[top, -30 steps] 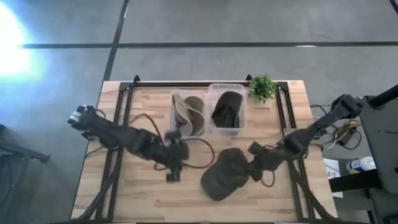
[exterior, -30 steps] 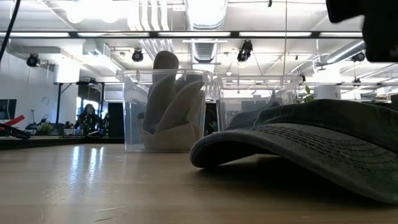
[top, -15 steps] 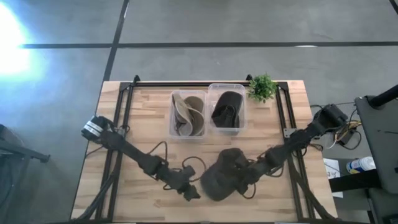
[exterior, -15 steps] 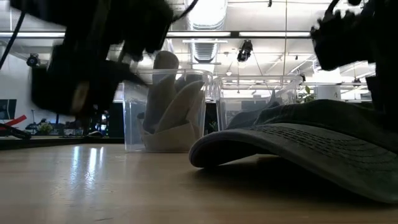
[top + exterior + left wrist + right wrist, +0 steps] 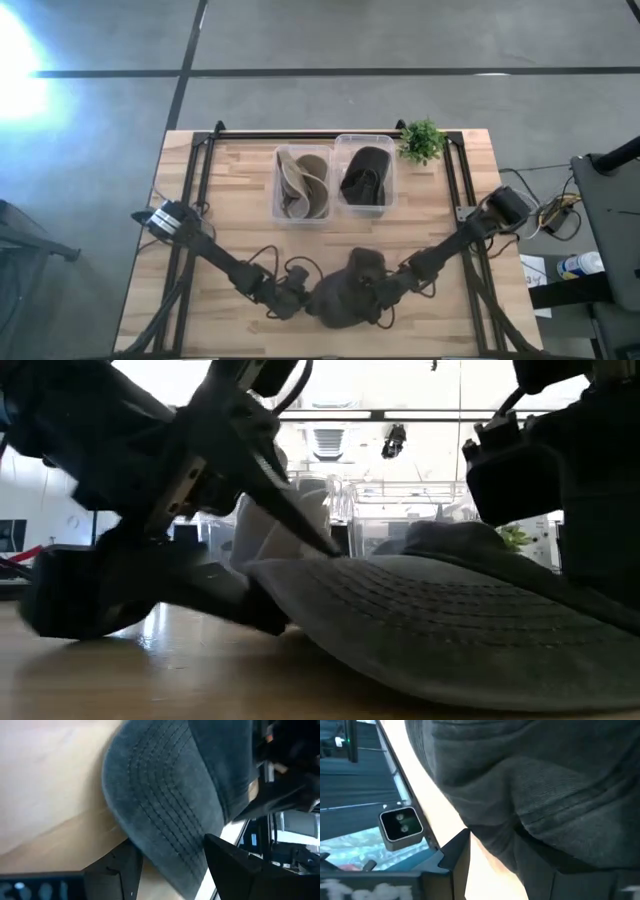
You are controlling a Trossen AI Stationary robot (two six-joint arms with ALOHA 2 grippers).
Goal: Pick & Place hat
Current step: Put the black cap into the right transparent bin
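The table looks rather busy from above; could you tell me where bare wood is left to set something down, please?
Bare wood lies left of the bin of light hats, and between the plant and the right arm. It is crowded at the near middle, where the left gripper and right gripper meet on the dark cap.

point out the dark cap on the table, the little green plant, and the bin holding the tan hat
dark cap (image 5: 345,295): high view, on its crown, between both grippers.
green plant (image 5: 421,140): high view, on its leaves, at the table's far edge.
bin with the tan hat (image 5: 277,185): high view, on its left wall.
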